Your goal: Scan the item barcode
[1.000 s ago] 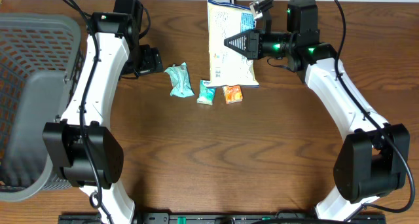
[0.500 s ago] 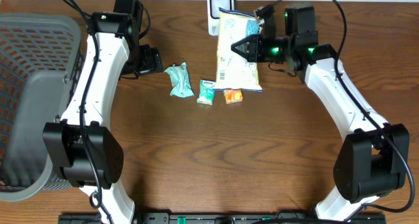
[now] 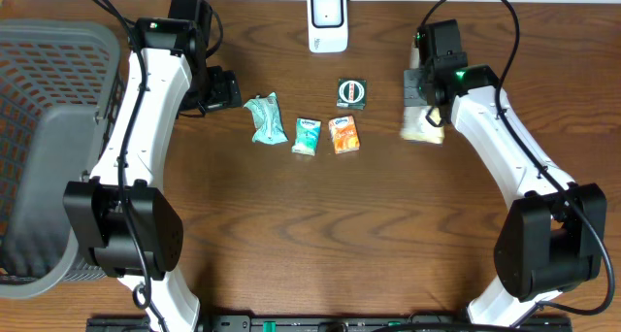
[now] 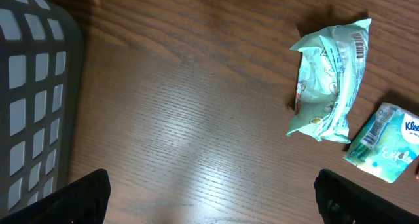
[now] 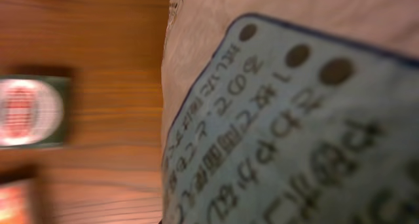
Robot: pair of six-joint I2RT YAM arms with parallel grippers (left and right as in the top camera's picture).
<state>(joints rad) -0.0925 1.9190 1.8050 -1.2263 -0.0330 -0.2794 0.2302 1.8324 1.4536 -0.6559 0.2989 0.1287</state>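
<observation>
Task thing: the snack bag (image 3: 423, 130) is in my right gripper (image 3: 425, 97), at the right side of the table, lifted off the wood as far as I can judge.
Right hand: closed narrow on the bag (in the wrist view the printed face fills the right-hand half of the picture and a bit more, very near and blurred).
Left hand: the left gripper (image 3: 225, 89) is opened wide and holds nothing; it hangs over bare wood between the basket (image 3: 39, 99) and the teal packet (image 3: 262, 118).
Key relation: the scanner (image 3: 328, 7) stands at the far edge of the table, to the left of the bag and further back, well apart from it.
Long axis of the bag: from above I see it nearly edge-on under the gripper, so I think it hangs downward; I cannot tell this exactly.
Barcode: I cannot find it in either view.
Nearer arm: the right gripper is nearer to the scanner, and only the right one has the bag, so I judge the move belongs to it.
Other items: a tissue pack (image 3: 307, 136) and an orange pack (image 3: 343, 135) lie just beside each other, with a green box (image 3: 352, 92) behind them.
Container: the basket is at the left edge; I see no item in the part that shows.
</observation>
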